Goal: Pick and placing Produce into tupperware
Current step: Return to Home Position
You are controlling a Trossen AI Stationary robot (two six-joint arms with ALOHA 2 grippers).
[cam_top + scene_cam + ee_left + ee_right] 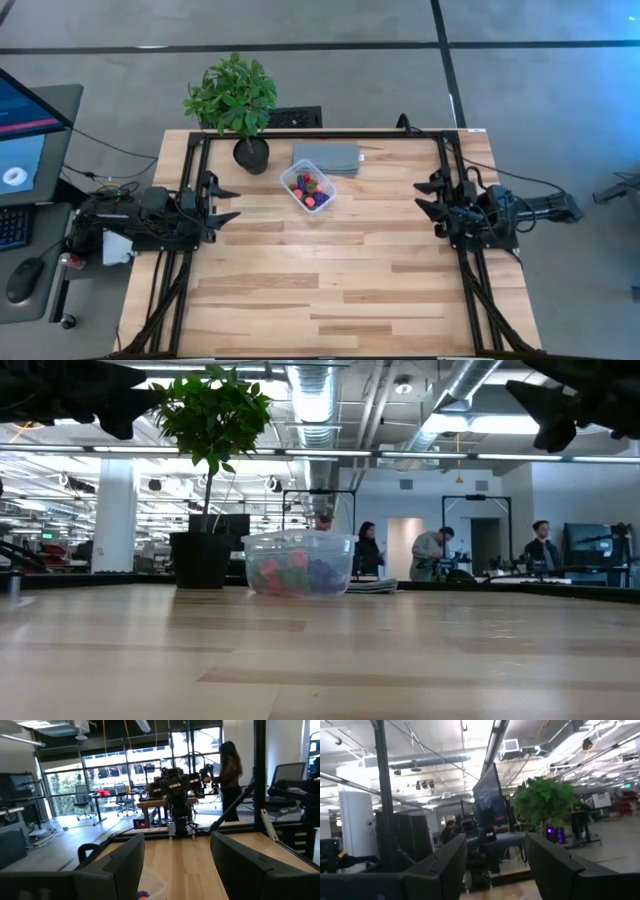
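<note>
Left gripper (235,203): at the left side of the table (300,270), over the frame rail, pointing inward. Fingers spread, nothing between them; my left wrist view confirms the gap.

Potted plant (235,100): at the back edge, just inward of the left gripper and behind its line of reach.

Tupperware (288,181): rests on the boards toward the back, left of table centre, just beside the plant pot and right of it. Its long axis runs oblique to the table edges, not square with either arm. All the produce (309,188) I can see lies inside it, red, purple and pink pieces piled together; the low view shows them through the clear wall (300,550).

Grey slab (328,158): flat behind the box, touching or nearly so; cannot tell which.

Right gripper (420,197): at the right side, pointing inward, fingers parted and bare.

Relation that matters: the box lies ahead of the left gripper and slightly toward the back, and well apart from the right gripper. The left arm is the nearer.

Judgement: loading looks done. What remains is parking both arms. Open boards in front of and between the grippers; the frame rails beneath each wrist are the only close edges.
</note>
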